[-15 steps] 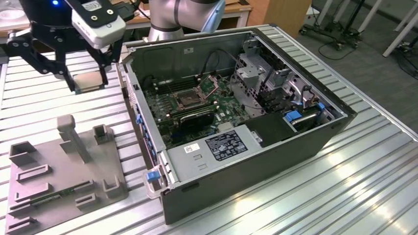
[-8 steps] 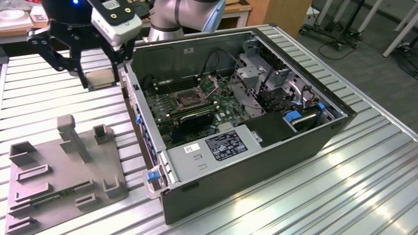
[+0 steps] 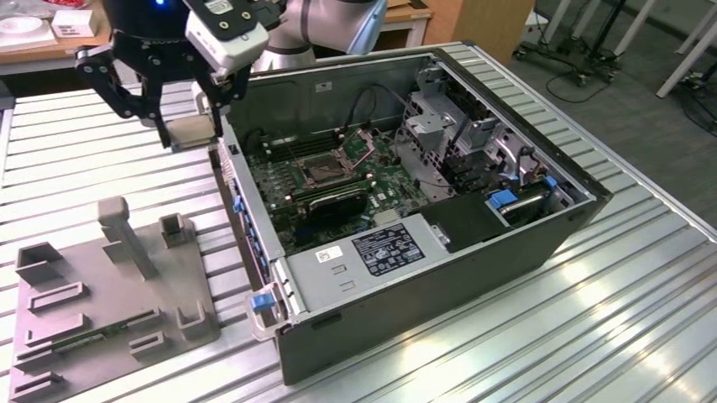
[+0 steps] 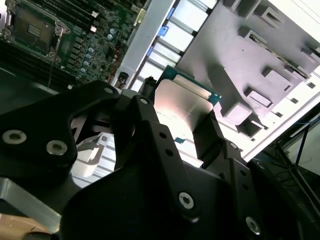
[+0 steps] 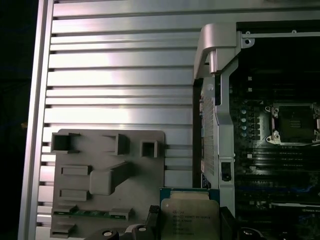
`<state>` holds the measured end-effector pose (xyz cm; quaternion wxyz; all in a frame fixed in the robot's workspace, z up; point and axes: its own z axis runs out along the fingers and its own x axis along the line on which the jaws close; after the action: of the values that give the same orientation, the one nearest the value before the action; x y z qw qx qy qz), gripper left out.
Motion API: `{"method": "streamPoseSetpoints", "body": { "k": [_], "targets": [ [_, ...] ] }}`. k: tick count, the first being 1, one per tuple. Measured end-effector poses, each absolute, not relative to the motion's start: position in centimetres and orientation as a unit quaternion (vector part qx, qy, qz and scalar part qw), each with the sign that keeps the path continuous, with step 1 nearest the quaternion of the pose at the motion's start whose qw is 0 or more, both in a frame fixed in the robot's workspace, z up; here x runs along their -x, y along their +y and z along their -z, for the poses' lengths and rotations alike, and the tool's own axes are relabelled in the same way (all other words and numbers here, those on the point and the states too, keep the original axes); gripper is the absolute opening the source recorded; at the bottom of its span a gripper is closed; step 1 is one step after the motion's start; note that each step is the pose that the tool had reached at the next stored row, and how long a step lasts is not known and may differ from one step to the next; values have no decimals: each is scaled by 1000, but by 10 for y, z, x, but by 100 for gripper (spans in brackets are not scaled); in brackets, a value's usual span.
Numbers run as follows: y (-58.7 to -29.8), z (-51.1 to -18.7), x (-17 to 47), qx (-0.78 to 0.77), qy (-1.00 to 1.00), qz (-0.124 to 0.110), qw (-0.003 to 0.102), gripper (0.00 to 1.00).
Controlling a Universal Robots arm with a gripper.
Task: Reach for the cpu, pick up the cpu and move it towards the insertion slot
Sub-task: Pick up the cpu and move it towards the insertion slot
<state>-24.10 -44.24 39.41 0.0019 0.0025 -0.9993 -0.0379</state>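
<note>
I am holding the small flat square silver cpu (image 4: 182,107) in my black gripper (image 3: 185,134). My 2 fingers (image 4: 150,130) are closed on its 2 sides, and the shiny face shows between them in both wrist views. In the exterior view I hang up in the air over the striped metal table (image 3: 90,168), just outside the wall of the big open black computer case (image 3: 448,277). The cpu is lifted up and touches nothing but my fingers. The square dark insertion slot with its silver metal frame (image 3: 317,172) sits on the green circuit board (image 3: 370,193) inside the case. In the exterior view it lies toward the right of my gripper and lower down, past the case wall. The cpu is square, so it has no long side, and I hold it flat, just as the slot lies flat on the board. The grey plastic holder tray with blocks and pockets (image 3: 101,285) rests on the table beside the case, below me, with a long thin green memory stick (image 5: 87,211) still lying in it.
</note>
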Motion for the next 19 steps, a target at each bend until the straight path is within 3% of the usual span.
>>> {"method": "streamPoseSetpoints", "body": {
  "k": [19],
  "targets": [
    [-437,-393,209,-3,-999,38,2,54]
  ]
}}
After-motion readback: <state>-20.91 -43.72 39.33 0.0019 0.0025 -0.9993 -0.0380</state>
